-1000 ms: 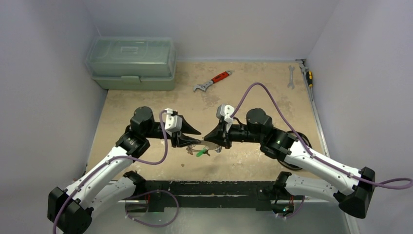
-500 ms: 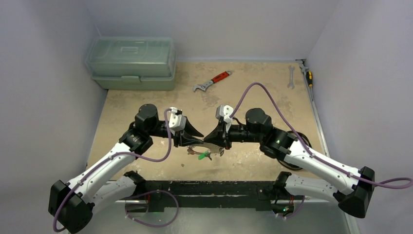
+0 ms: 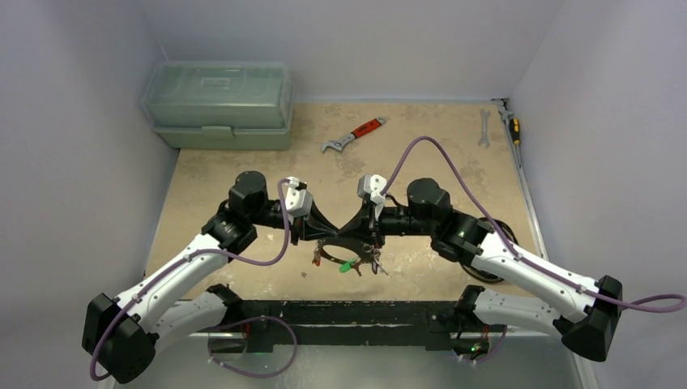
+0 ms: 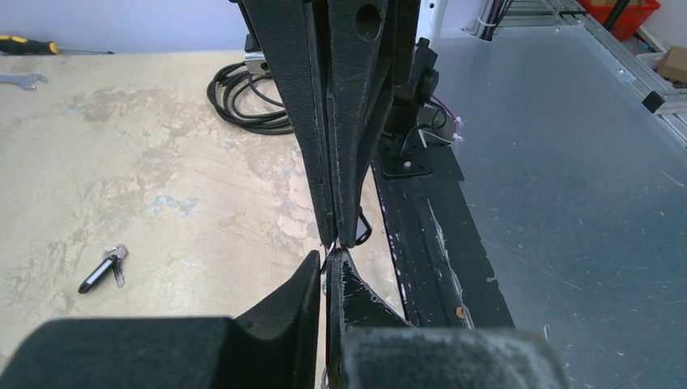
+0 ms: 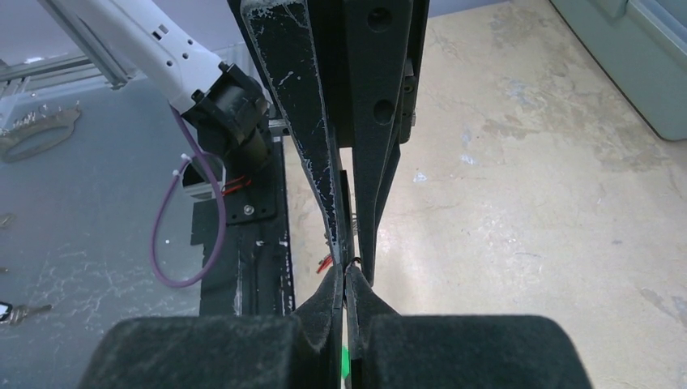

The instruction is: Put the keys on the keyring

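A: Grippers?
B: Left gripper [image 4: 327, 271] clenched on keyring [image 3: 326, 244]; right gripper [image 5: 346, 279] clenched on it too; tips meet above table [image 3: 243, 174].
A: Keys?
B: Green-tagged key [image 3: 348, 265] and others dangle from keyring; black-tagged key [image 4: 101, 273] lies loose on table, well apart.

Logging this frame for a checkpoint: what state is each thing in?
left gripper: fingers shut on the keyring
right gripper: fingers shut on the keyring
keyring: held between both grippers, keys dangling
loose key: lying on the table
toolbox: lid closed
red-handled wrench: lying flat
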`<act>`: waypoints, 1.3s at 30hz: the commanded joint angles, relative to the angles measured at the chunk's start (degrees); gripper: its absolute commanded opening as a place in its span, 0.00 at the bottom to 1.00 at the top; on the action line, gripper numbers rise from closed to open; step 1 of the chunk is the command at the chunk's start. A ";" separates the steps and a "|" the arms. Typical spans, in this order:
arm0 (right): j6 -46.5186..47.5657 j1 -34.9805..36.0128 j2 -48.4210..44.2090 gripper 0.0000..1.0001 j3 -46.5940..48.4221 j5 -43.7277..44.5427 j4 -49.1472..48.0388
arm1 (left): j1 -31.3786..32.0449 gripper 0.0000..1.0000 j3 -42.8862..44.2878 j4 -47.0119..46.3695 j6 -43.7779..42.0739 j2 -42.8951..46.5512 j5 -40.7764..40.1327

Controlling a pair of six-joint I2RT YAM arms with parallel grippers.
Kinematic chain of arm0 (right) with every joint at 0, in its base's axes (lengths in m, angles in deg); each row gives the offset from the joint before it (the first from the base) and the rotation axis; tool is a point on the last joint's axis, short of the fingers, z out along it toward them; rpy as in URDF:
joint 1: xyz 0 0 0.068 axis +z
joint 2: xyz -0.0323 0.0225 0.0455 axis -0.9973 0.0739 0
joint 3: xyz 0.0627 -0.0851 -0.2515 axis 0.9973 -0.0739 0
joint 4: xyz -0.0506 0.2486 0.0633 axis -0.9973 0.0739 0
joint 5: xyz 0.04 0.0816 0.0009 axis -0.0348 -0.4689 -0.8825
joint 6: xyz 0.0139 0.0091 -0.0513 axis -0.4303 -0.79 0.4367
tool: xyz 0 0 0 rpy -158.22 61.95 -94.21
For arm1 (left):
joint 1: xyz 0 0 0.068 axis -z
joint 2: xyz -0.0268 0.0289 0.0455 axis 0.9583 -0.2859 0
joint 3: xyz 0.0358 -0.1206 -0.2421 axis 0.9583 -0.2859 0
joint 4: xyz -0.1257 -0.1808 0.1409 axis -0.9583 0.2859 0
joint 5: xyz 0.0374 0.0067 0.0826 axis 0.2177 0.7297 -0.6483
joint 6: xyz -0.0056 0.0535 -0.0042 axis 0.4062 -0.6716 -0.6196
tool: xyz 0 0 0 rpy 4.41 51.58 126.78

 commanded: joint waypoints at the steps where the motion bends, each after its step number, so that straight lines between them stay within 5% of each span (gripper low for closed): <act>1: 0.71 0.08 -0.44 0.00 3.68 -1.74 -4.53 | 0.48 0.00 -1.07 -7.44 2.13 1.78 -0.40; 4: 0.92 0.07 -1.28 0.03 3.25 0.90 -5.73 | 0.48 0.00 -3.06 -10.39 3.21 3.61 -1.76; 6: -1.09 0.07 -1.90 0.20 2.97 2.53 -5.99 | 0.47 0.00 -3.73 -11.97 3.60 4.30 -2.18; 12: 0.06 0.07 -4.81 0.50 1.94 7.52 -5.84 | 0.48 0.00 -5.68 -18.52 9.13 5.48 -3.17; 27: 4.43 0.07 -12.64 0.46 -7.61 2.38 -12.56 | 0.48 0.00 -12.08 -49.84 31.45 4.72 -5.12; 39: 4.86 0.07 -7.66 0.47 -6.24 -1.52 -12.84 | 0.46 0.00 -12.60 -49.90 31.74 5.32 -5.72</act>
